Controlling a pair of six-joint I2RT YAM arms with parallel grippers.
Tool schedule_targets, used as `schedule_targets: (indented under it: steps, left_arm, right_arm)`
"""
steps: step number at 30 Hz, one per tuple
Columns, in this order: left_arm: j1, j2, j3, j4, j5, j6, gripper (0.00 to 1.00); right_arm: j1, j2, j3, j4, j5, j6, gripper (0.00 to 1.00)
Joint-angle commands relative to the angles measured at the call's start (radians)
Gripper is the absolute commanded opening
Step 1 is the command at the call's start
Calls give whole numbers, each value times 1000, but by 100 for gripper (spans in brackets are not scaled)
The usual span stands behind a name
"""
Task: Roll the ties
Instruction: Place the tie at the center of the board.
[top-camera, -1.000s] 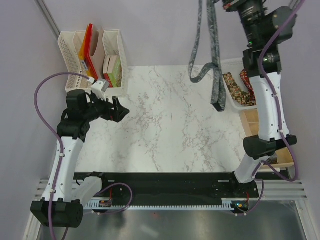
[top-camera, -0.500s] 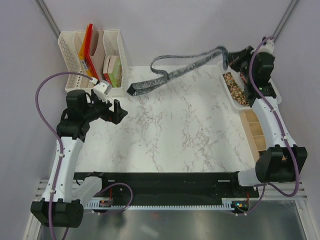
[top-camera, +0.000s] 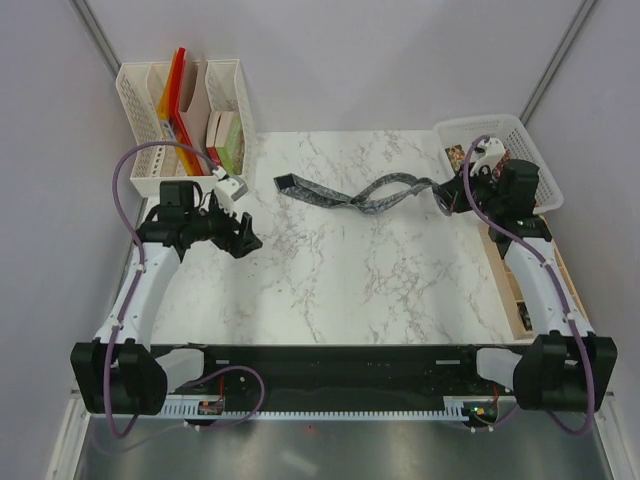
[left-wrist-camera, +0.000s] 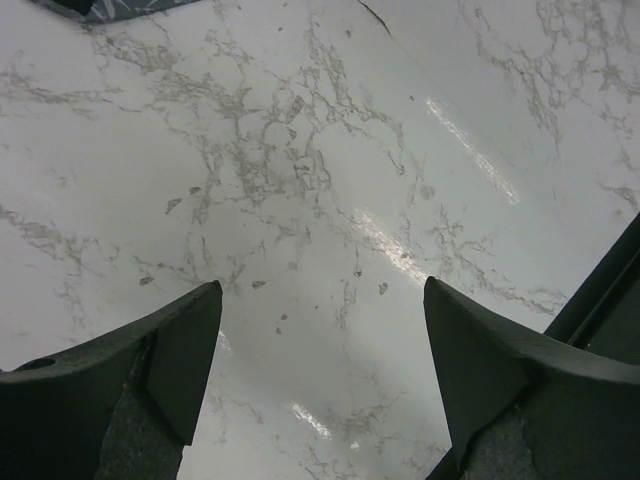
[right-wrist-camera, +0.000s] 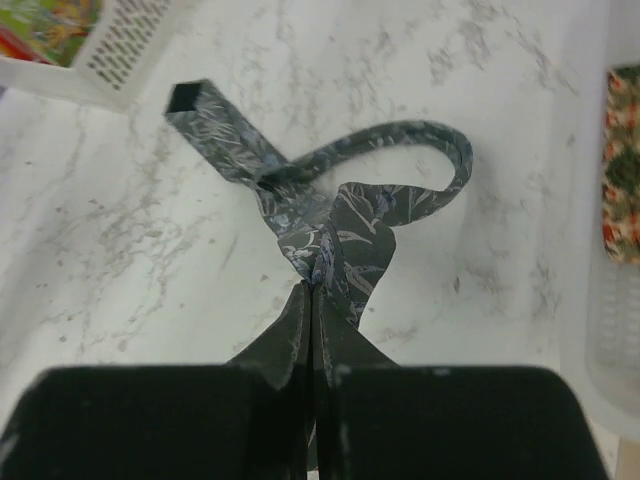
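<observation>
Grey-green tie (top-camera: 352, 197) is lying loosely looped across the table's (top-camera: 340, 290) far half, one end pinched in the right gripper (top-camera: 447, 197), closed tight, likely to spread it flat for rolling. The left gripper (top-camera: 243, 236) is hovering wide open, empty, near the other end.

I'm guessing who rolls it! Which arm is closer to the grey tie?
Right. The right fingers pinch one end of the grey tie; the left fingers hover apart from its other end.
</observation>
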Motion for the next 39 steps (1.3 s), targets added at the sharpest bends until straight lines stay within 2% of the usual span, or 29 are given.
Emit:
schedule_targets:
  steps: [1,4,5,6,8,9,10,11,12,13,15,16,17,18,19,21,23,25,26,30,34,39]
  left_arm:
    - [-4,32,21,36,115,29,86]
    - [-3,21,-2,84,104,-56,86]
    - [-3,12,-11,91,101,-100,86]
    - [-1,4,-20,105,84,-125,86]
    - [10,-26,-51,136,61,-201,86]
    - [16,-34,-62,148,34,-230,86]
    - [23,-51,-81,159,26,-257,86]
    - [54,-52,-86,168,15,-293,86]
    - [66,-54,-92,171,3,-309,87]
    - [82,-52,-89,170,1,-318,87]
    - [108,-43,-69,122,14,-300,87]
    - [112,-39,-47,102,17,-282,87]
    - [114,-36,-36,81,20,-228,87]
    - [114,-34,-16,32,30,-193,88]
    - [114,-34,-8,7,40,-157,88]
    - [111,-25,4,-99,125,-4,88]
    - [73,-20,14,-169,155,140,88]
    - [1,-16,-3,-253,127,265,88]
    - [-79,-22,-14,-266,97,292,88]
    - [-225,-57,-89,-281,-40,366,88]
    - [-262,-31,-109,-301,-84,398,86]
    - [-292,-25,-137,-339,-87,464,85]
  right_arm:
    - [61,-118,26,-136,-227,-63,0]
    - [270,-230,-104,-91,-222,-78,0]
    - [337,-244,-132,-19,-203,-75,0]
    - [476,-235,-169,30,-188,-43,0]
    - [631,-180,-161,136,-145,-56,0]
    - [769,-95,-117,170,-127,-96,0]
    - [825,-47,-86,219,-126,-104,5]
    - [868,3,-48,232,-142,-105,13]
    - [925,103,54,227,-146,-134,26]
    - [931,152,116,182,-151,-118,50]
    - [899,267,302,90,-178,-116,67]
    - [870,283,342,57,-182,-72,76]
    - [830,292,366,71,-186,-25,78]
    - [722,311,388,101,-226,38,81]
    - [670,324,394,155,-247,86,91]
    - [561,396,431,163,-222,134,91]
    - [534,465,475,94,-203,79,82]
    - [529,556,506,83,-128,56,71]
    - [529,611,506,98,-107,54,68]
    - [536,751,524,187,-44,121,60]
    - [559,858,581,252,24,131,58]
    - [568,1018,704,253,84,158,58]
